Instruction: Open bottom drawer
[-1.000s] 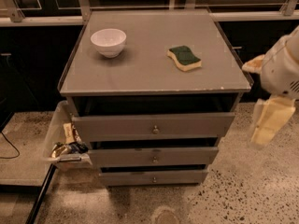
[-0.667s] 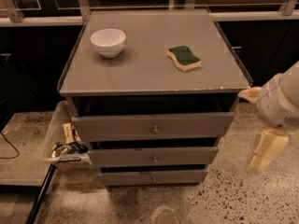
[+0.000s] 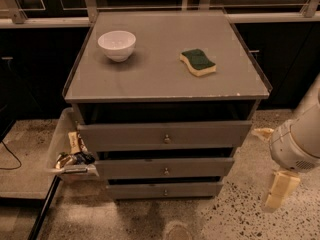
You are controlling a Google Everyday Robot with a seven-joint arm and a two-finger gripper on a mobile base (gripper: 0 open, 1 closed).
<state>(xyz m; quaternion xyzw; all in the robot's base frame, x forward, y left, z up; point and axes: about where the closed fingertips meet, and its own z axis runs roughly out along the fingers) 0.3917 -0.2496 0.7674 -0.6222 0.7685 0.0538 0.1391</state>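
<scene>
At the cabinet's foot, lower right: my hand (image 3: 278,189) hangs over the speckled floor (image 3: 225,219), beside the cabinet's right corner and well apart from every drawer front. The hand is open. It touches nothing.

The bottom drawer (image 3: 190,189), the lowest and slimmest of three grey fronts, sits just above the floor. Its small round knob (image 3: 165,192) is at the centre, level with my hand but well to its left. The front stands furthest back of the three, tucked under the middle drawer (image 3: 200,167). The top drawer (image 3: 210,134) juts out furthest, with a dark gap above it.

To the cabinet's left, a pale bin (image 3: 61,134) rests against its side. It holds a jumble of wrapped packets (image 3: 74,154), and a dark pole (image 3: 44,210) slants down from it across the floor.

On the cabinet's flat grey top (image 3: 160,79), a white bowl (image 3: 117,44) stands upright near the left rear. A green-and-yellow sponge (image 3: 198,62) lies flat to the right, well apart from the bowl.

Behind, a pale rail (image 3: 40,22) runs in front of dark cabinets.
</scene>
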